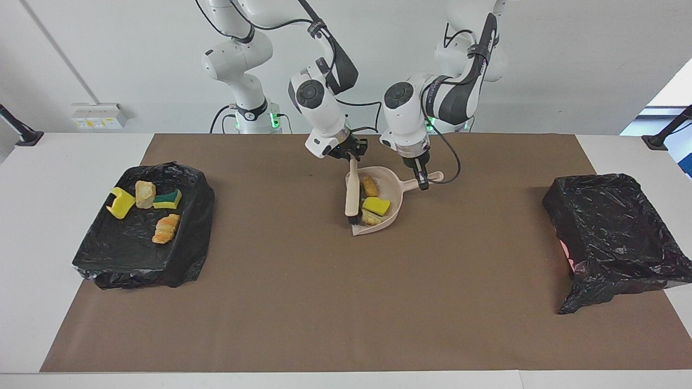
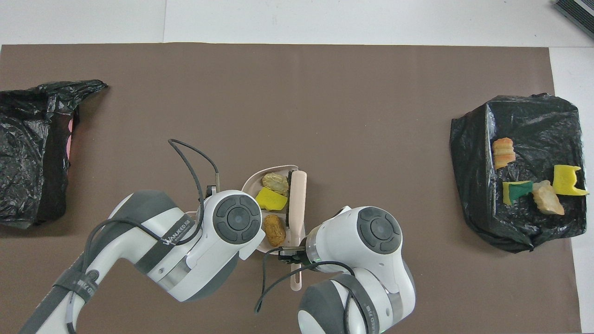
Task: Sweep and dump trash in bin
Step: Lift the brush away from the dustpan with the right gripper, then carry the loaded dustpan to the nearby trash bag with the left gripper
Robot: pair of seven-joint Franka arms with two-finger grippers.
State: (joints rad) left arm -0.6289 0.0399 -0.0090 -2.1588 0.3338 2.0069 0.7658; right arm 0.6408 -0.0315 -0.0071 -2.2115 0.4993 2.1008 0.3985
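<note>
Both arms (image 1: pixel 324 116) wear glossy white shells with dark grey joint bands and round grey end caps; black cables loop above each claw, and grey lettering marks one band.

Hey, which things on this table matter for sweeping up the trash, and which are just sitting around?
In use:
three scraps in the dustpan
brush, held by right hand
left hand on the dustpan handle
empty lined bin
bin with four scraps

Lying about:
brown mat
</note>
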